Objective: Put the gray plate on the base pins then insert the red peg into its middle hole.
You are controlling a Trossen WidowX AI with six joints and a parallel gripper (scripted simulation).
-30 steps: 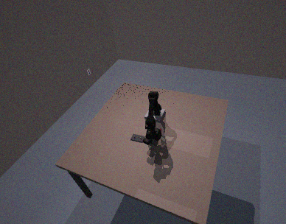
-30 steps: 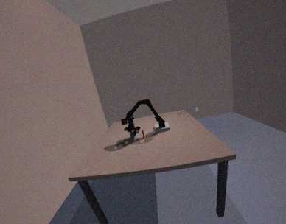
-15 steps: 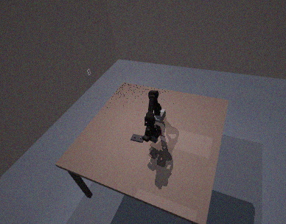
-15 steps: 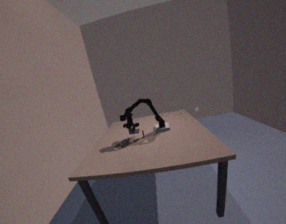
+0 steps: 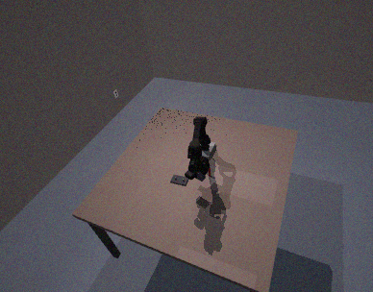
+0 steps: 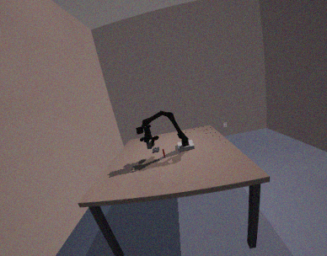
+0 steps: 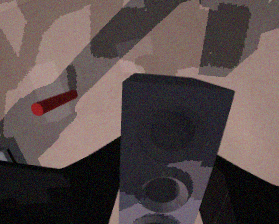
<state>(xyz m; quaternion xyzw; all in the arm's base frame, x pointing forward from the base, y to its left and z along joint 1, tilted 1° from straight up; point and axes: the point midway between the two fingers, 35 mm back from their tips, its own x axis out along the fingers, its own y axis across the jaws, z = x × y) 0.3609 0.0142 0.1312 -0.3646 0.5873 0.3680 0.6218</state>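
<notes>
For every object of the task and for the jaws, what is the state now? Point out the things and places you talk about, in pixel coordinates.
Gray plate (image 7: pixel 145 150): held, raised above the table.
Red peg (image 6: pixel 163 153) (image 7: pixel 57 102): standing upright, not held.
Base (image 5: pixel 179 181): on the table, without the plate.
Jaws: closed on the plate.

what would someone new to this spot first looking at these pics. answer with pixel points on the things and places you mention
Probably the red peg (image 5: pixel 210 171) (image 6: pixel 163 153) (image 7: pixel 55 102), the one bright color, upright on the table (image 5: pixel 136 192) (image 6: pixel 183 181). Then the black arm (image 5: pixel 200 129) (image 6: pixel 163 113) arching over the table, its gripper (image 5: pixel 196 177) (image 6: pixel 149 142) (image 7: pixel 165 165) holding the gray plate (image 5: pixel 200 177) (image 6: pixel 149 146) (image 7: pixel 172 100), which fills the wrist view's lower middle.
</notes>
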